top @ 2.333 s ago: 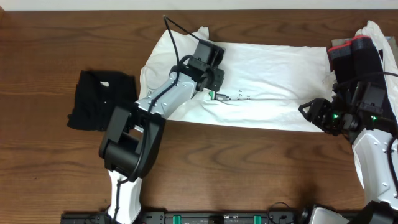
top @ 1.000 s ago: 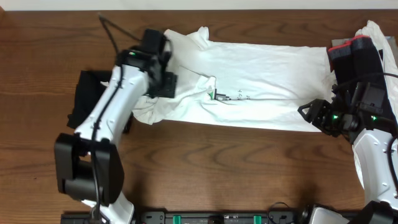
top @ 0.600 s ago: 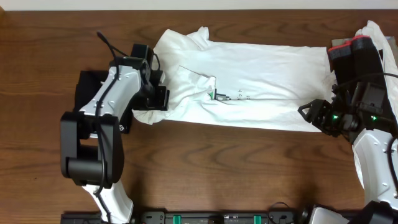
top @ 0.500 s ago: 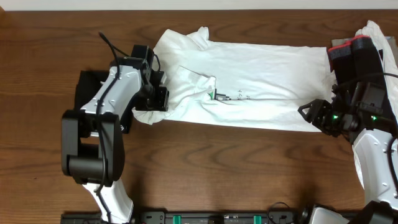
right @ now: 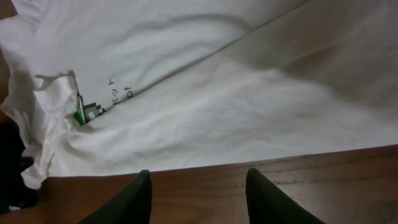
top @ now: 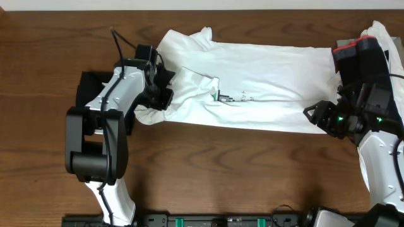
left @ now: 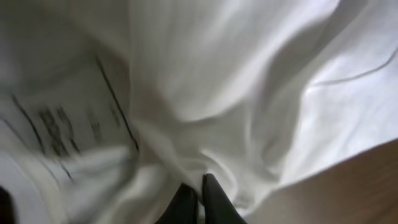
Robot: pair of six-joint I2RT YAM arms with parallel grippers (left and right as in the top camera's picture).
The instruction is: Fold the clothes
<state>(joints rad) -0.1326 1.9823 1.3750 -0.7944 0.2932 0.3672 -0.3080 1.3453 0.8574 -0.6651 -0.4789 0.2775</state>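
**Far left.** A black garment (top: 85, 94) lies in a compact rectangle on the worktop (top: 221, 170), partly under the left arm. It is folded.

**Left end of the shirt.** The left pincer (top: 161, 94) now sits at the left margin of the white T-shirt (top: 271, 69). About two seconds ago it was reaching well in, close to the green print (top: 218, 96). It has since drawn back leftward and settled at the edge. A small flap of cloth now lies turned in just beside the print. In the left wrist view the fingers (left: 186, 202) are drawn together with cloth bunched at their tips. I judge them clamped on a pinch of the shirt's edge.

**Centre.** The shirt lies spread lengthwise across the worktop. It is mostly flat but rumpled at its left end.

**Right.** The right pincer (top: 314, 113) hovers at the shirt's lower right corner, unmoved over the interval. Its fingers are apart and hold nothing.

**Assessment.** The inner tuck appears made. The left arm has taken a fresh hold at the margin, probably to carry that end over. Folding is at an early stage.
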